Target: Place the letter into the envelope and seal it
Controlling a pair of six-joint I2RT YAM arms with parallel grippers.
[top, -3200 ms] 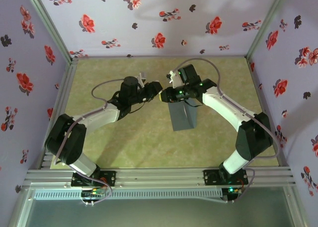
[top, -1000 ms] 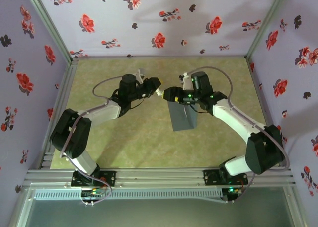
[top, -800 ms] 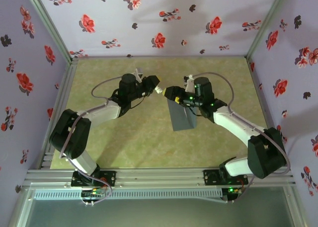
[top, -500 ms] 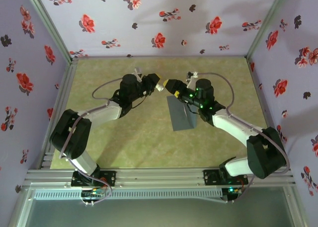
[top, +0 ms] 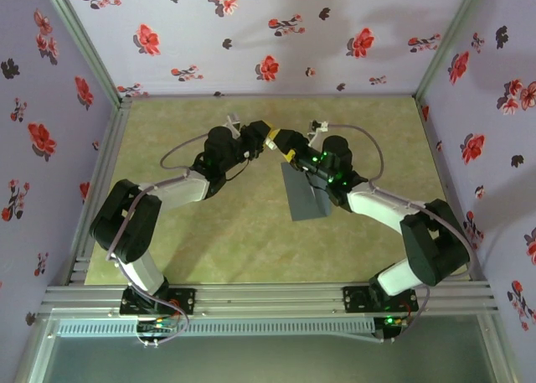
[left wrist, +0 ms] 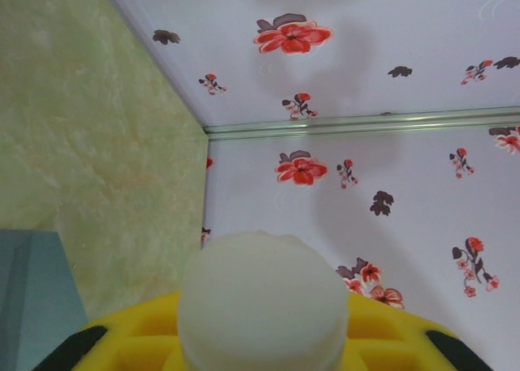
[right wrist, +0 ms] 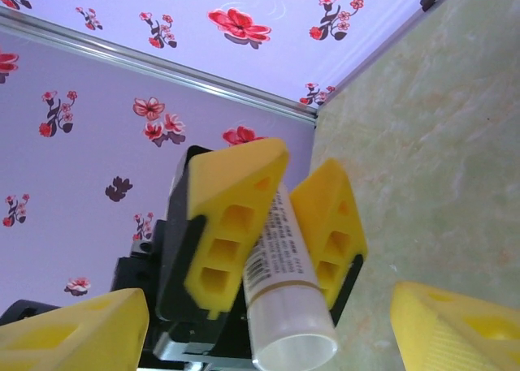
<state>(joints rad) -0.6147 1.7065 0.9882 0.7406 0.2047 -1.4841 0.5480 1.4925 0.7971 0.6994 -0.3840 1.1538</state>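
Envelope [top: 303, 197] stands folded near the middle of your green table [top: 209, 232], its far end partly hidden by the right arm. Just beyond that end, your left gripper [top: 266, 138] is clamped on a white stick [right wrist: 284, 282]. Your right gripper [top: 286, 148] faces it, jaws spread wide, holding nothing.

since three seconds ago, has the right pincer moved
Yes: the right pincer moved toward the back wall, away from the far edge of the envelope, which stayed put.
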